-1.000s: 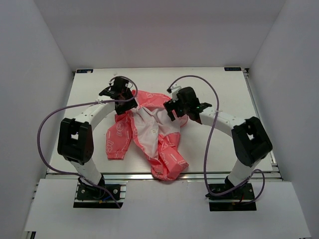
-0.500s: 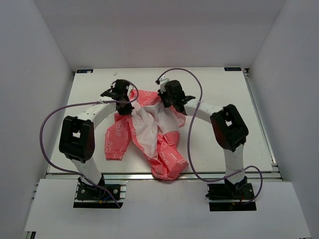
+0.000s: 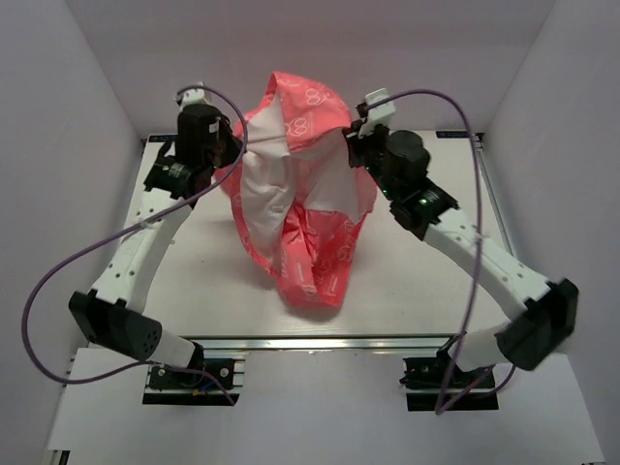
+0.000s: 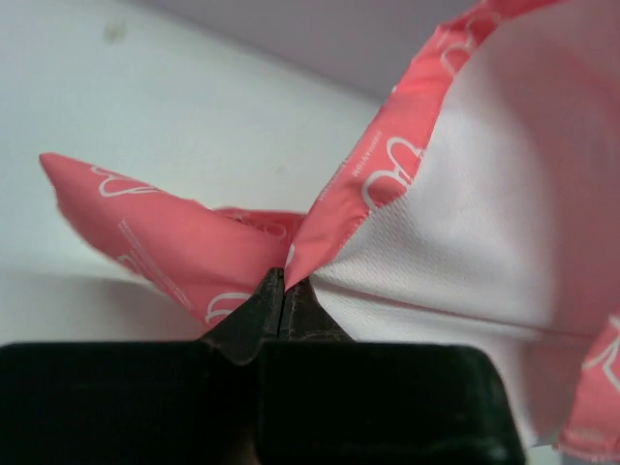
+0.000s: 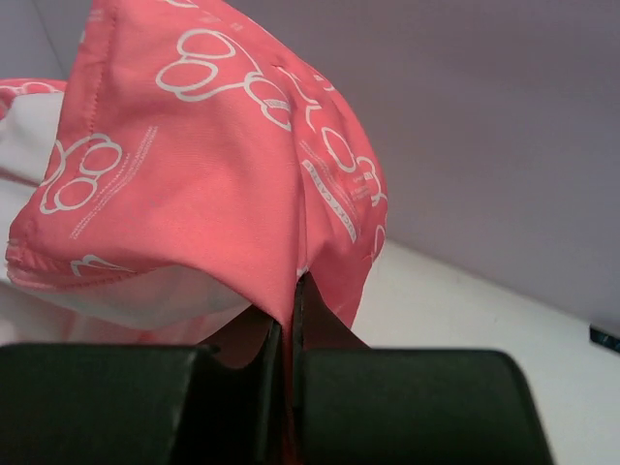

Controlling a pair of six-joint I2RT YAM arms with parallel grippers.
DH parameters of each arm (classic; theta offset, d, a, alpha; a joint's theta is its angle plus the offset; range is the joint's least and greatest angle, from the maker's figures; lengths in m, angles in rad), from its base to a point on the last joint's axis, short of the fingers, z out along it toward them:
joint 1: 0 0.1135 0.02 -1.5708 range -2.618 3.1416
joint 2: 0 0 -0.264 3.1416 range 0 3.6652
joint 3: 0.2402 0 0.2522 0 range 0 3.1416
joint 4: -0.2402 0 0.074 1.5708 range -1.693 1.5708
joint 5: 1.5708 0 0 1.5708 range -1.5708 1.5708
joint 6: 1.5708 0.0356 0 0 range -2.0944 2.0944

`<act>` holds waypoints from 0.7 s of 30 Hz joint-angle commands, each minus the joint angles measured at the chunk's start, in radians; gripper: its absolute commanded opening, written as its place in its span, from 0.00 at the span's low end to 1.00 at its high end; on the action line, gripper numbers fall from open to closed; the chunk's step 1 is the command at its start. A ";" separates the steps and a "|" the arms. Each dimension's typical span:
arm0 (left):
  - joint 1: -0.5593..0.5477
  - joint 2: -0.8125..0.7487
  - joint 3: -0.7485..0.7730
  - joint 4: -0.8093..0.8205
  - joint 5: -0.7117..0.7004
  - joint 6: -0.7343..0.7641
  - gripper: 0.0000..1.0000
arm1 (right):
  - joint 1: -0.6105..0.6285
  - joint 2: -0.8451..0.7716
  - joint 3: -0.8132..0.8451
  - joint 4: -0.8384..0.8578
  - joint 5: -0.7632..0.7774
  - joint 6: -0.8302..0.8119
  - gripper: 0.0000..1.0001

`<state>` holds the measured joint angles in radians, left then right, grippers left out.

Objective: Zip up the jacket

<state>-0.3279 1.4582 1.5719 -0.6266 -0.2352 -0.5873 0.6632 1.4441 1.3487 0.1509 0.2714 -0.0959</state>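
Note:
The coral-pink jacket (image 3: 310, 232) with white outline print hangs in the air between both arms, its white lining (image 3: 262, 194) facing the camera and its lower end drooping toward the table. My left gripper (image 3: 235, 155) is shut on the jacket's left upper edge; in the left wrist view the fabric (image 4: 387, 174) comes pinched out of the closed left gripper (image 4: 282, 281). On the right upper edge my right gripper (image 3: 355, 145) is shut, and the right wrist view shows pink cloth (image 5: 194, 213) clamped in the right gripper (image 5: 291, 291). I cannot see the zipper.
The white table (image 3: 436, 281) lies under the hanging jacket, with white enclosure walls on three sides. Purple cables (image 3: 58, 281) loop off both arms. The arm bases (image 3: 189, 373) are bolted at the near edge.
Both grippers closed on the jacket as it lay crumpled on the table, then rose toward the back and lifted it. The jacket now hangs spread between them.

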 commanded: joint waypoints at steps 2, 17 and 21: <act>0.020 -0.113 0.196 -0.025 -0.041 0.090 0.00 | -0.008 -0.203 0.130 -0.006 0.105 -0.094 0.00; 0.020 -0.360 0.362 0.084 0.183 0.069 0.00 | 0.022 -0.402 0.487 -0.280 -0.198 -0.042 0.00; 0.020 -0.338 0.367 0.114 0.232 0.050 0.00 | 0.021 -0.361 0.509 -0.323 -0.109 -0.030 0.00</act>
<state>-0.3134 1.0821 1.9324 -0.5549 -0.0502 -0.5167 0.6876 1.0222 1.8488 -0.1234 0.1051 -0.1425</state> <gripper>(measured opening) 0.022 0.027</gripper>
